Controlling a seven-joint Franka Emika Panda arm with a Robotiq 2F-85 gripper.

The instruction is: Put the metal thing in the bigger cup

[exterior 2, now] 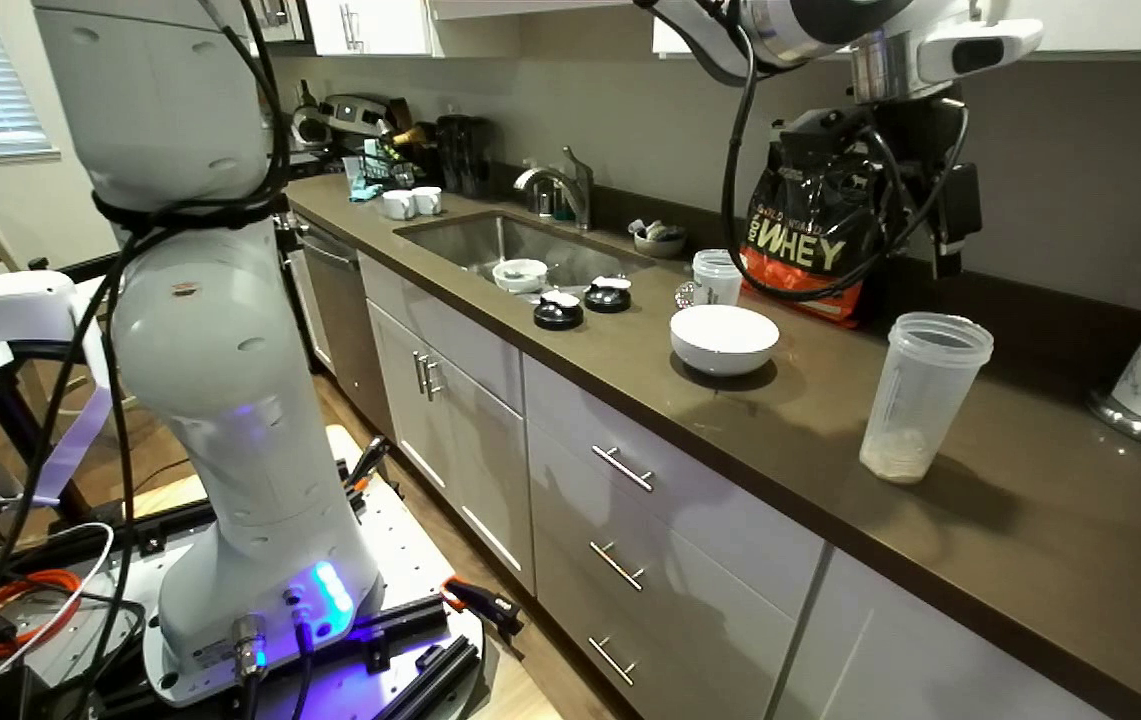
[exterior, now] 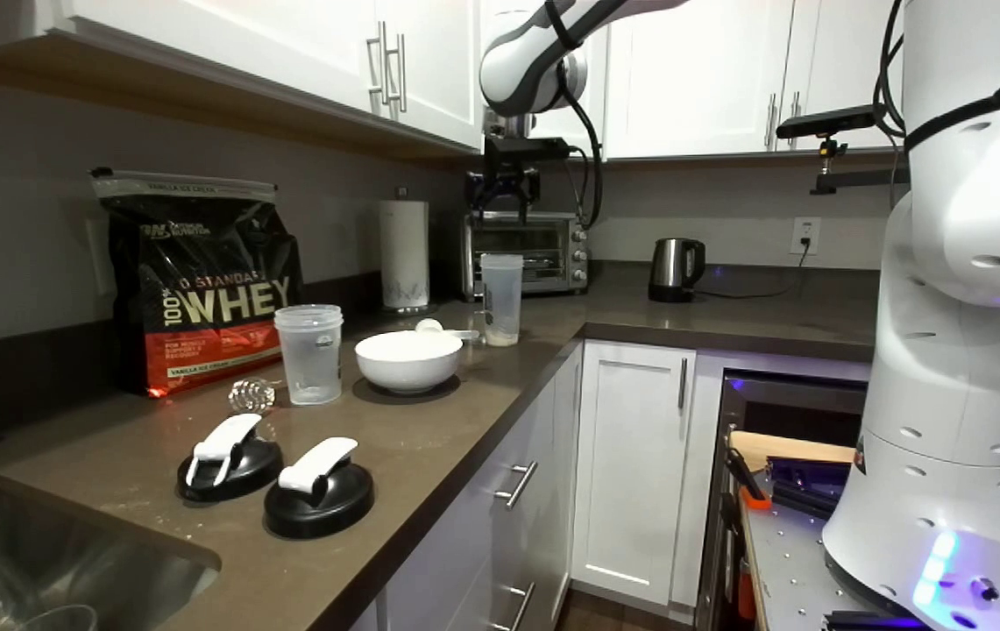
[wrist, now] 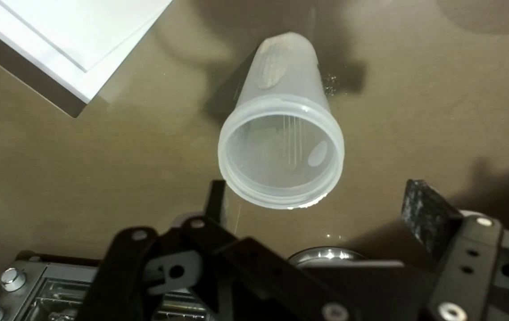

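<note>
Bag (exterior: 215, 280) reading "100% WHEY" near the counter's (exterior: 421, 438) back edge; wire ball (exterior: 251, 396) beside; tall tumbler (exterior 2: 925, 395) near inner corner; gripper (wrist: 317, 195) above, jaws wide.

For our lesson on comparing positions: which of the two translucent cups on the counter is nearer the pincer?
The taller cup, with pale powder in its bottom, standing below the open pincer. The shorter cup stands farther off, beside the white bowl.
</note>
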